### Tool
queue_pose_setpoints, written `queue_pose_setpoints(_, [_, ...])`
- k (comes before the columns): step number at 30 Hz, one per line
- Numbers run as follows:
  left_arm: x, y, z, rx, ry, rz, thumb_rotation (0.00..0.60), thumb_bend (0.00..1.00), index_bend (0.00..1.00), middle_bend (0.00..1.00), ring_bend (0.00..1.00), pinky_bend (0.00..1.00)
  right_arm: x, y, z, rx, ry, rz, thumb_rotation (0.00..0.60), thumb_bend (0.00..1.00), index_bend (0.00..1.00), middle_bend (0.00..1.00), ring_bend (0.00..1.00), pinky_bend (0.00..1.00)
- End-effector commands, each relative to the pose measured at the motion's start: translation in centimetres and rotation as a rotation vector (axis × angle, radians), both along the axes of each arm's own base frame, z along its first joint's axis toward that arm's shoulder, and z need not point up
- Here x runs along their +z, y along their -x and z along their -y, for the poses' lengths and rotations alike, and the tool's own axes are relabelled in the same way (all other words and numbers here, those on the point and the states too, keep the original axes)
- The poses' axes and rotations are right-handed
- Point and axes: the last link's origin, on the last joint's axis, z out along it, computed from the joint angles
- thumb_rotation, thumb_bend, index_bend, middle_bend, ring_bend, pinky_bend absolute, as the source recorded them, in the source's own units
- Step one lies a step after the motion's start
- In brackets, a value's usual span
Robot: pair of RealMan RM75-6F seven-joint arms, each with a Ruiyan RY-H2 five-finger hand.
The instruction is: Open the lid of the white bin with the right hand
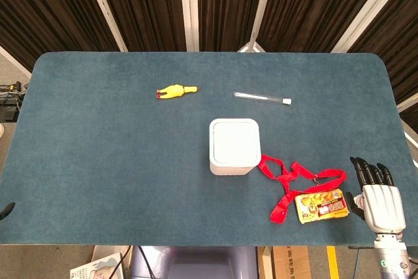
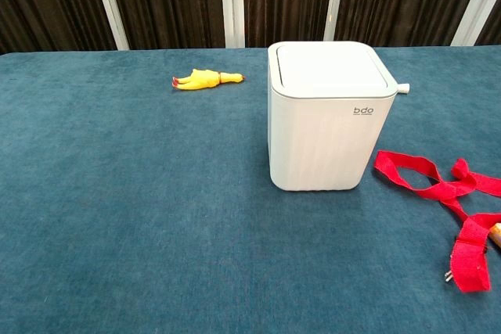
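White bin (image 1: 234,146) stands upright mid-table, its lid (image 2: 330,67) closed flat
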Motion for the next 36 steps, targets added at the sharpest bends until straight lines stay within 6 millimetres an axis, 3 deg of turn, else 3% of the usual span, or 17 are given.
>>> queue_pose_setpoints(1, [0.0,0.0,0.0,0.0,-0.002,0.001,0.6,0.05,0.1,0.0,0.0,0.0,0.0,0.0,0.0,-0.001,0.001,-0.001,0.6,0.35,0.12,0.17,0.2,0.14])
queue_pose_setpoints(17, [0.3,0.2,-0.3,0.006,-0.054,-0.023,0.6,0.05,0.1,0.0,0.0,0.0,0.1,-0.1,0.0,0.016,-0.01,0.016,0.6,0.35,0.12,0.14,0.2,0.14])
queue_pose_setpoints(21, [0.1,0.0,-0.2,-0.001,-0.056,-0.013,0.6,0.05,0.1,0.0,0.0,0.0,0.1,-0.4,-0.1,0.055,-0.023,0.052,0.6,0.35,0.12,0.17,0.31,0.18])
queue_pose_setpoints(25, [0.1,-0.3,0.2,-0.026,-0.041,0.003,0.6,0.05,0.1,0.0,0.0,0.0,0.4,-1.2,-0.2,0.11,0.002,0.082,0.6,0.35,0.12,0.4,0.58,0.51])
queue_pose_setpoints(27, [0.3,-0.2,0.2,-0.033,-0.047,0.007,0.6,0.05,0.1,0.0,0.0,0.0,0.5,-1.5,-0.2,0.141,0.025,0.105,0.6,0.35,0.12,0.58,0.73,0.73])
queue_pose_setpoints(30, [0.4,-0.1,0.1,-0.036,-0.054,0.007,0.6,0.05,0.1,0.0,0.0,0.0,0.3,-1.9,0.0,0.168,0.016,0.113,0.6,0.4,0.12,0.7,0.81,0.82])
queue_pose_setpoints(36, [0.0,-0.2,-0.1,-0.049,-0.044,0.004,0.6,0.05,0.1,0.0,0.0,0.0,-0.2,-3.3,2.1,0.196,-0.052,0.073,0.6,0.64,0.12,0.82,0.87,0.83])
